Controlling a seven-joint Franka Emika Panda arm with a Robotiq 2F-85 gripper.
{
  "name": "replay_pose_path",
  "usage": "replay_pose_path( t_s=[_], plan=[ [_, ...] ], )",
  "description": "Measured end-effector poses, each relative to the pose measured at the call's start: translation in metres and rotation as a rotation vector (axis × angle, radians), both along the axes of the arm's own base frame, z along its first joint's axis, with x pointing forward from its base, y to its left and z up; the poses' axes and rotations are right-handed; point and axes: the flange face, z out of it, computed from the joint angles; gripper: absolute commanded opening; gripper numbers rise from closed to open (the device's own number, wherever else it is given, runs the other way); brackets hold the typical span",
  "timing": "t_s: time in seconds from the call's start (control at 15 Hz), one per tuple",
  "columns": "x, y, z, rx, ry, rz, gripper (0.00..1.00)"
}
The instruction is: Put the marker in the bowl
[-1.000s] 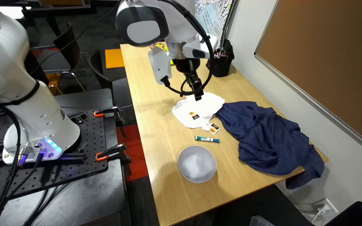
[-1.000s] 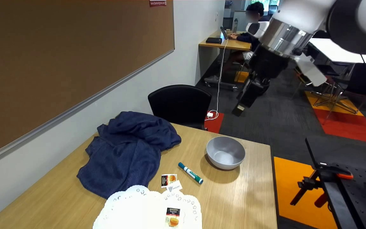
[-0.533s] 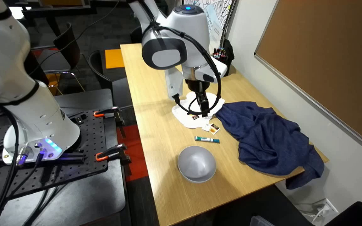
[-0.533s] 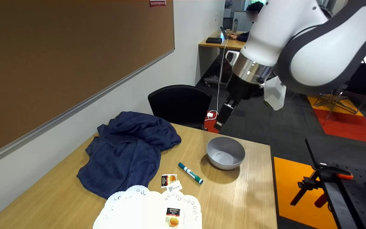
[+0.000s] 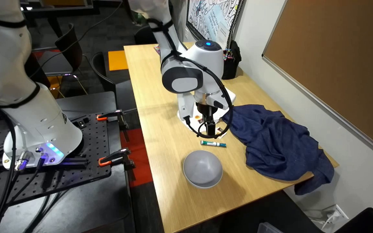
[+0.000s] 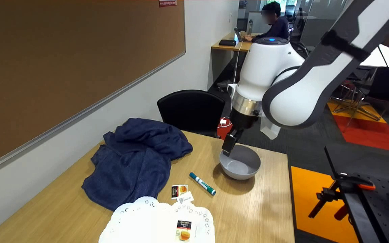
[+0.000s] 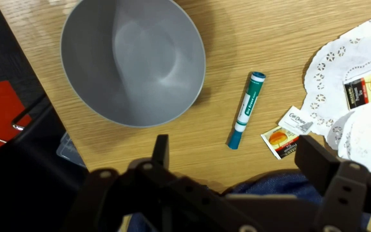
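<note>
As you lowered the gripper, its spread fingers held nothing, while the green dry-erase marker lay at four o'clock from the grey bowl in the wrist view, so a grasp looked near.

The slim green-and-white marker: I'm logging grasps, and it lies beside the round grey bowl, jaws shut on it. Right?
No: the wrist view shows the jaws wide apart, gripping nothing. The slim green-and-white marker does lie beside the round grey bowl.

The capped green and white marker lies flat near the upright grey bowl.
</note>
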Motion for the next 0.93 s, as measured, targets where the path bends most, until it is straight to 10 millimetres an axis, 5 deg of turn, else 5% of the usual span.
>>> replay_pose_path(
  t_s=[0.27, 0.93],
  plan=[
    [0.004, 0.002, -0.026, 0.0, 0.034, 0.01, 1.0],
    [0.015, 0.013, -0.033, 0.044, -0.008, -0.011, 1.0]
  ],
)
